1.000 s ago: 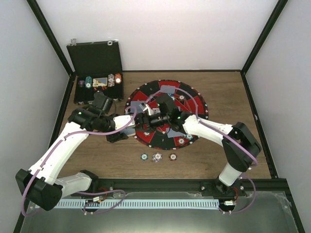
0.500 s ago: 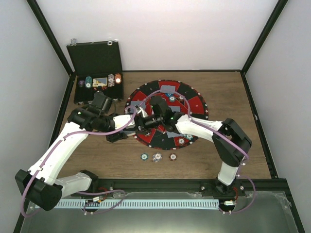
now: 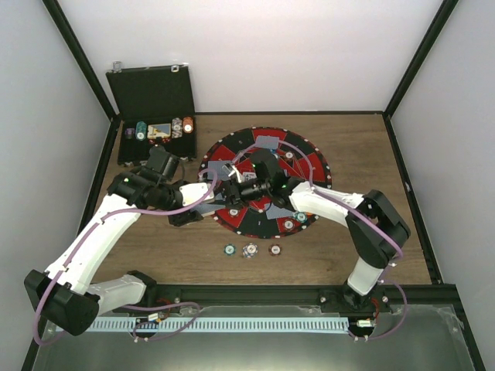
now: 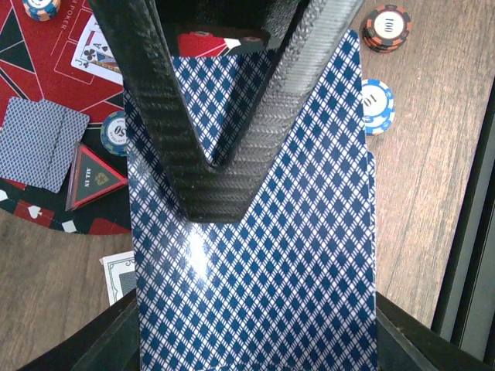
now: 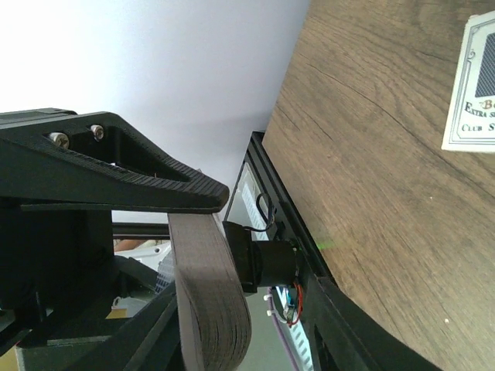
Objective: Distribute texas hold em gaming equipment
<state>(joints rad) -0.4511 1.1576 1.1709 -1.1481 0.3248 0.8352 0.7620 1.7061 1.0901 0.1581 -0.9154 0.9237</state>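
Observation:
My left gripper (image 3: 203, 193) (image 4: 255, 334) is shut on a deck of blue-diamond-backed cards (image 4: 255, 263) (image 3: 213, 199), held over the left edge of the round red-and-black mat (image 3: 309, 166). My right gripper (image 3: 232, 191) (image 5: 207, 255) meets it from the right. One black finger (image 4: 193, 154) (image 5: 116, 166) lies on top of the deck, whose edge (image 5: 213, 301) shows between the jaws. The top card sits slightly offset. Three chips (image 3: 250, 250) lie on the wood in front of the mat. Face-down cards (image 4: 42, 143), a green chip (image 4: 116, 133) and a triangular marker (image 4: 97, 179) lie on the mat.
An open black case (image 3: 151, 93) with chips and cards stands at the back left. A blue-white chip (image 4: 377, 106) and an orange-black chip (image 4: 385, 27) lie on the wood. A printed card (image 5: 472, 85) lies on the table. Black frame rails edge the table.
My right gripper pushed left along the deck half a second ago and has drawn back to the right. My left arm has stayed put with the deck.

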